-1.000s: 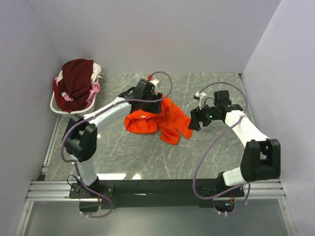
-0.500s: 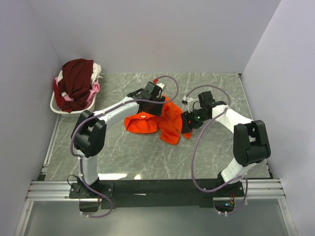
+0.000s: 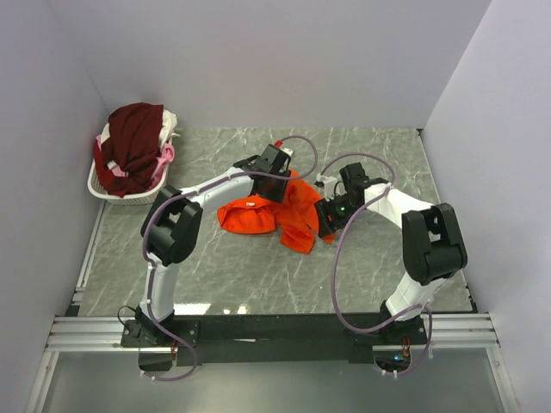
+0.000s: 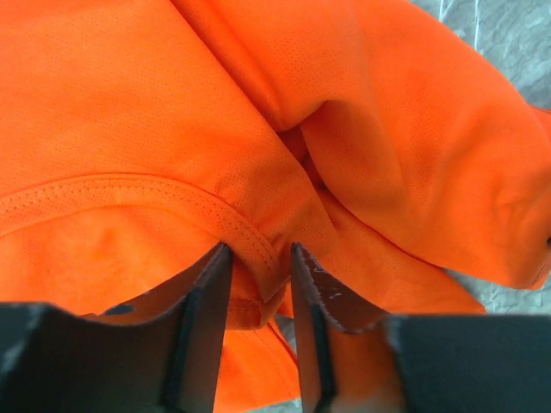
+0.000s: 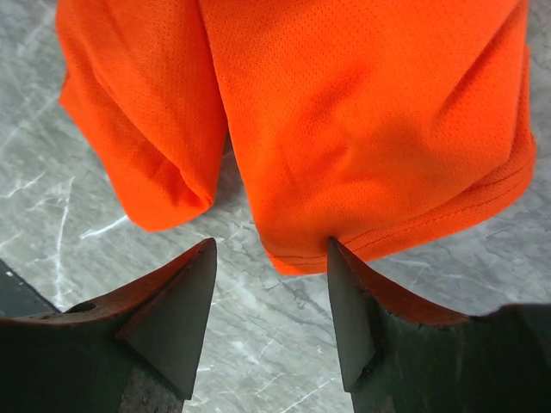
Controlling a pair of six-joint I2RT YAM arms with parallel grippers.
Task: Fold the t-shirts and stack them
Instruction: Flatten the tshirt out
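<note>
The orange t-shirt (image 3: 258, 215) lies crumpled at the middle of the marble table. My left gripper (image 3: 277, 191) is down on its far edge. In the left wrist view a stitched hem fold of the orange t-shirt (image 4: 250, 232) sits between the fingers of that gripper (image 4: 261, 258), which stand narrowly apart. My right gripper (image 3: 323, 219) is at the shirt's right side. In the right wrist view it (image 5: 271, 249) is open, with a hemmed corner of the shirt (image 5: 362, 155) just ahead of the gap and touching the right fingertip (image 5: 344, 275). More t-shirts, maroon (image 3: 133, 138), pink (image 3: 164, 157) and white (image 3: 170, 120), are heaped at the far left.
A white wire basket (image 3: 99, 185) holds the heap of shirts at the back left corner. Walls close in the table on the left, back and right. Purple cables loop above both arms.
Both arms have moved in toward the orange t-shirt, the right one leftward to its edge. Both sets of jaws have narrowed, the left around a hem fold.
</note>
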